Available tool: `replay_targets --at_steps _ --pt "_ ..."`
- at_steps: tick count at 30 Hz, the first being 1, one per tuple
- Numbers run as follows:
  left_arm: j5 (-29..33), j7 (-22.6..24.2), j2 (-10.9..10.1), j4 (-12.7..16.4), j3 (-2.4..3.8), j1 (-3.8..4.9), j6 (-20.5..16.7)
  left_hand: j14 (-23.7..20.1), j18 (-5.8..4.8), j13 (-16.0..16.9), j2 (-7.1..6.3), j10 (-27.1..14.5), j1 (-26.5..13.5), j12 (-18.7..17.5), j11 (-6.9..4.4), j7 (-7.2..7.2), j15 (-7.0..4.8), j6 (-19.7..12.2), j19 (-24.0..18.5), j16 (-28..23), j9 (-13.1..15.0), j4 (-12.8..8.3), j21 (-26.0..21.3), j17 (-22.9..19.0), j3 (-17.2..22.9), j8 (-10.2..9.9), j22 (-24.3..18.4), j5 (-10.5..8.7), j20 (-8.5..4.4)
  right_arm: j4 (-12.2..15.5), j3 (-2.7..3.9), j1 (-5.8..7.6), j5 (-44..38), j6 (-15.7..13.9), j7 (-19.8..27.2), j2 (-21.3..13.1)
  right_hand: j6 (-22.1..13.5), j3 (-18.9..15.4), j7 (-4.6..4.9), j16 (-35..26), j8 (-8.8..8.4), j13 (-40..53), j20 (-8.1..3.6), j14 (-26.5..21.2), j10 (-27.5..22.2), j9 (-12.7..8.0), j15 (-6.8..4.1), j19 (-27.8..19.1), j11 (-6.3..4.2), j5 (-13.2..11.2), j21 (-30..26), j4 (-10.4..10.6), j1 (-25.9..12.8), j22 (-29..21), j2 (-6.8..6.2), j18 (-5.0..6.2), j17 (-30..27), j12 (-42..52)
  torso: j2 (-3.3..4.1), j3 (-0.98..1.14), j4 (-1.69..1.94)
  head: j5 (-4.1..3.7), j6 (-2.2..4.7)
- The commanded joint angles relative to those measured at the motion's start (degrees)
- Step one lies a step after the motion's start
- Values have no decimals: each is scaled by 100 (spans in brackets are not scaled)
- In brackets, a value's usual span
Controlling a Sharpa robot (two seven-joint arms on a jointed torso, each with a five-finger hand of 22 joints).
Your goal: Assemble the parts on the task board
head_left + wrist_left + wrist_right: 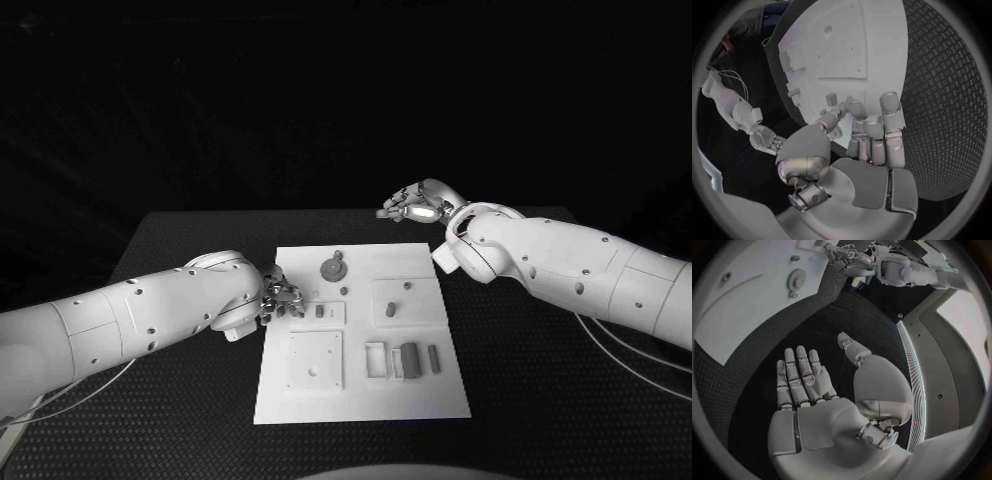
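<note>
the task board (pixel 361 400) sits flat in the middle of the black surface (pixel 188 240), a white plate with shallow recesses and a few holes. on it there's a gear-shaped part (pixel 333 267) near the far edge, and a row of open white boxes and dark cylinders lying toward my right near side. my left hand (pixel 277 299) is down at the board's left edge, fingers curled in over the rim next to a small part (pixel 319 311). from the left wrist view the fingertips (pixel 853 107) are bunched close together right beside that little block (pixel 831 98), but i honestly can't tell if i've actually got something pinched or i'm just touching the board. my right hand (pixel 415 203) hangs off past the far right corner, part open with fingers close together, holding nothing. for this step i reckon the trick is going slow: these pieces are small, hard and smooth-looking, so a light fingertip pinch beats a full grab, and keeping the piece square to its slot should stop it jamming. the surface has a grippy diamond-weave texture, the board looks like slick matte plastic, so stuff could skid on it.
</note>
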Motion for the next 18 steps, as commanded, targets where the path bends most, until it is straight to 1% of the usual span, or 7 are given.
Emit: replay_targets --at_steps 1,10,14,18 --pt "-98 -46 12 -7 -44 -72 17 67 4 6 72 45 30 26 -10 62 -104 365 7 13 -2 46 36 7 77 -2 112 4 -26 5 3 0 -7 60 34 0 -45 -19 182 -38 16 -8 -2 -49 -45 -6 8 -15 12 -8 -24 21 5 9 71 -38 6 30 -2 0 4 -5 -5" --pt "-105 13 -32 40 -43 -75 -23 70 5 7 80 49 44 26 -11 61 -104 368 9 14 4 31 40 9 87 -5 113 4 -27 -1 2 -3 -7 63 38 -2 -45 -20 183 -38 17 -11 -2 -49 -45 -7 8 -14 12 -8 -27 22 4 12 73 -38 6 32 -1 -2 2 -6 -8" --pt "-69 44 -44 51 -43 -75 -104 76 6 9 55 56 71 27 -13 59 -105 379 11 17 13 4 47 13 99 -10 113 8 -28 -5 2 -7 -6 66 38 -2 -45 -22 183 -38 18 -13 -1 -49 -45 -8 8 -13 12 -8 -29 25 0 13 75 -38 6 34 -3 -2 4 -7 -17" --pt "-69 62 -54 77 -43 -76 -96 77 6 9 50 58 81 27 -13 58 -105 383 11 18 17 -4 48 15 104 -12 112 13 -28 -9 2 -12 -4 71 38 3 -45 -23 183 -38 19 -15 0 -49 -45 -9 9 -11 13 -8 -31 30 -5 15 79 -38 7 35 -1 -3 5 -15 -20"
